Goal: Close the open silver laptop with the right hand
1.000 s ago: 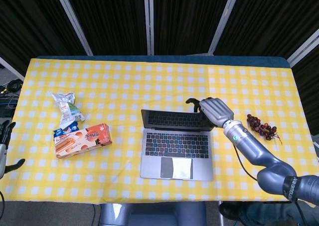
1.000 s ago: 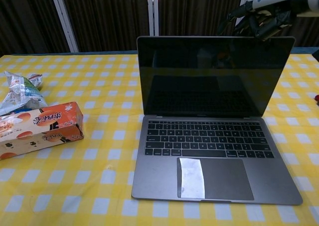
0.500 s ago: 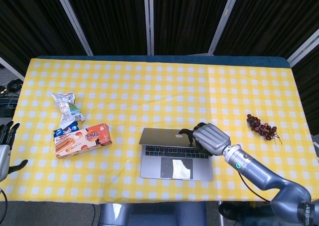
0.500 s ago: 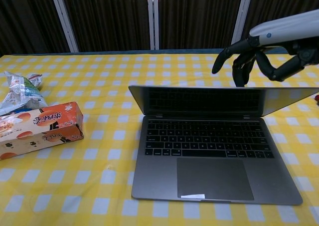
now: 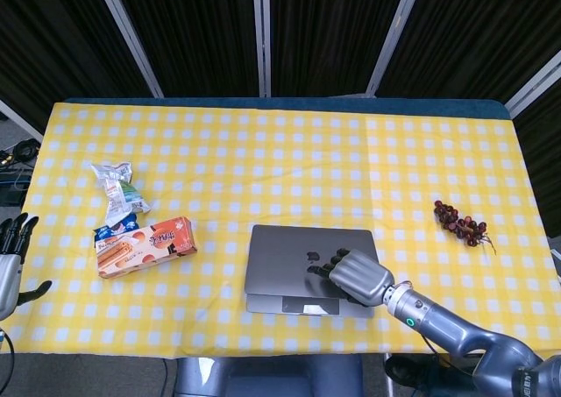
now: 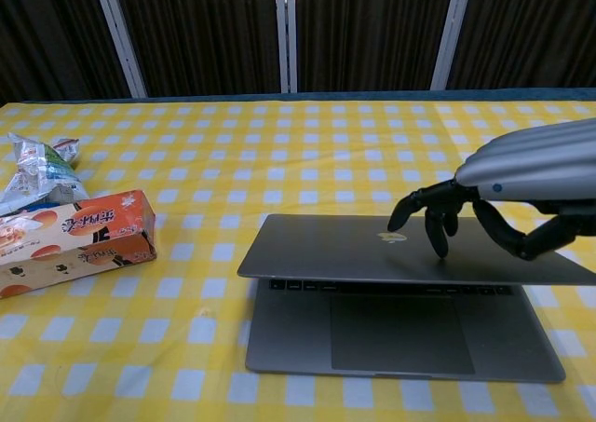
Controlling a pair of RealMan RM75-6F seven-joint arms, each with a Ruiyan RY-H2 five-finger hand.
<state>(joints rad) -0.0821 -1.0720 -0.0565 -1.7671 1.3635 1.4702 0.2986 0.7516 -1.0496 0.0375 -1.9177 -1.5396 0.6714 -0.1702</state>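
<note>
Laptop [image 5: 289, 255] lid's nearly down on the tabletop [image 5: 263, 152], my right hand [image 5: 355, 275] resting on it, fingers [image 6: 435, 219] curled and spread, holding nothing.

A grey metal laptop [image 5: 302, 265] sits at the near edge of the yellow checked tablecloth [image 5: 280, 152], lid lowered almost flat. The right hand [image 5: 349, 274] rests on the lid's right part, fingertips [image 6: 438, 245] touching it. Well to the left lie an orange snack box [image 5: 145, 246] and, just behind it, a crinkled plastic snack bag [image 5: 114, 191]. Far right lies a bunch of dark grapes [image 5: 460, 223]. The left hand [image 5: 10, 261] hangs off the table's left edge.
</note>
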